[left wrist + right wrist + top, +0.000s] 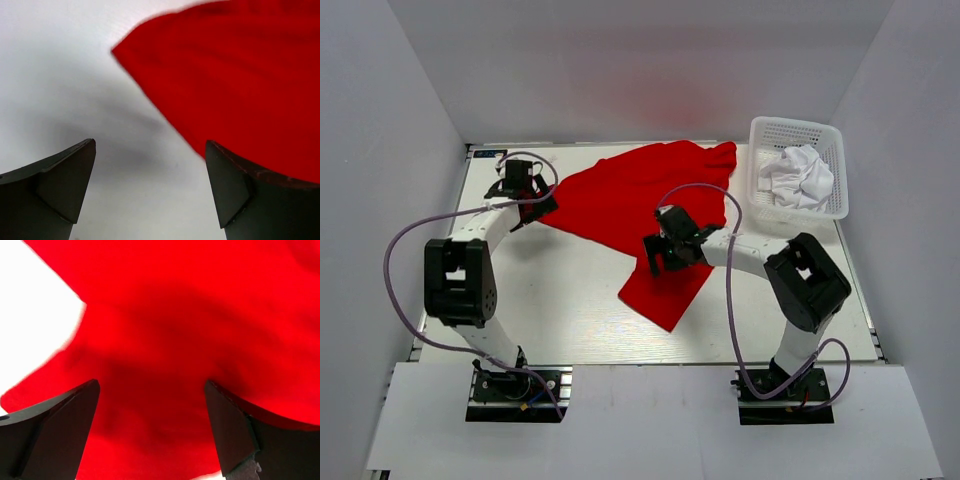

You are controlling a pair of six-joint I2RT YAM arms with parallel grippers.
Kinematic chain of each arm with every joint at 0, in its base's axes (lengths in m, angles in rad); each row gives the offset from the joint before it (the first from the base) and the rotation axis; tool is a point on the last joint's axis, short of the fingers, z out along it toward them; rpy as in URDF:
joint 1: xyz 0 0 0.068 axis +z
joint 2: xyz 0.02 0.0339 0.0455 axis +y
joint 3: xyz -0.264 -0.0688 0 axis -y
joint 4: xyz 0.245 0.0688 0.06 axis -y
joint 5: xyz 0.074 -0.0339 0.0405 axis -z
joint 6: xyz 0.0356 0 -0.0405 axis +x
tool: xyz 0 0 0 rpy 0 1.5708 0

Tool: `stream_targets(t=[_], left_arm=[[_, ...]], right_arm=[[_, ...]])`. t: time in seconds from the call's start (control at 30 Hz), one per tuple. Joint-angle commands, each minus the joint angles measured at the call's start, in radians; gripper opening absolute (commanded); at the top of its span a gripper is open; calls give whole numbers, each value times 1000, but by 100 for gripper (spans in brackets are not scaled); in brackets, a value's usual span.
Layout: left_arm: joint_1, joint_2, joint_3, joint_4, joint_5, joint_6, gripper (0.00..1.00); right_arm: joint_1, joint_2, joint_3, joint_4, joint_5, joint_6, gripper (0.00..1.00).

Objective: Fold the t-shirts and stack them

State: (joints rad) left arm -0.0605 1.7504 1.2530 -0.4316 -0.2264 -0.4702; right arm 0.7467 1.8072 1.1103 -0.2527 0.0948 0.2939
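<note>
Seen from above, the table (560, 300) is running away from the two arm bases at 6 o'clock. Just right of its middle, the right gripper (658, 256) is hanging over the near flap of the red t-shirt (620, 205), its fingers spread wide. In its wrist view both fingers (55, 430) are standing well apart with rumpled red cloth filling the gap between them; whether they are touching the cloth I cannot tell.

Further back, towards 10 o'clock, the left gripper (532, 206) is sitting at the left edge of the same shirt, also spread wide. In the left wrist view bare table is showing between the fingers (55, 185), and the cloth's corner is reaching in beside the right-hand finger.

The red t-shirt is lying unfolded, stretching from the middle of the table out towards 12 and 1 o'clock.

Farthest off, at 2 o'clock, the white t-shirt (798, 175) is lying crumpled inside the white lattice basket (760, 130)
</note>
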Motion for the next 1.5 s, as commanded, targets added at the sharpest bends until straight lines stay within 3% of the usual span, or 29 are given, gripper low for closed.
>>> stream_targets(t=[0.0,0.27,0.63,0.77,1.03,1.47], left_arm=[[5,-146,-90,39,94,-65,100],[-19,-325,-360,88,108,-172,100],[-19,-404,-538,195,205,-163,96],[-29,-361,-567,247,259,-154,87],[-29,-256,-524,248,183,-154,76],[-38,-137,-466,277,183,-163,40]], right_arm=[[-27,-69,-107,-28,60,119,91],[-157,-157,-268,-135,195,165,91],[-213,-434,-178,-89,100,-25,91],[-208,-460,-190,-85,17,-47,91],[-208,-607,-288,-129,40,-48,91],[-202,-755,-400,-321,88,60,91]])
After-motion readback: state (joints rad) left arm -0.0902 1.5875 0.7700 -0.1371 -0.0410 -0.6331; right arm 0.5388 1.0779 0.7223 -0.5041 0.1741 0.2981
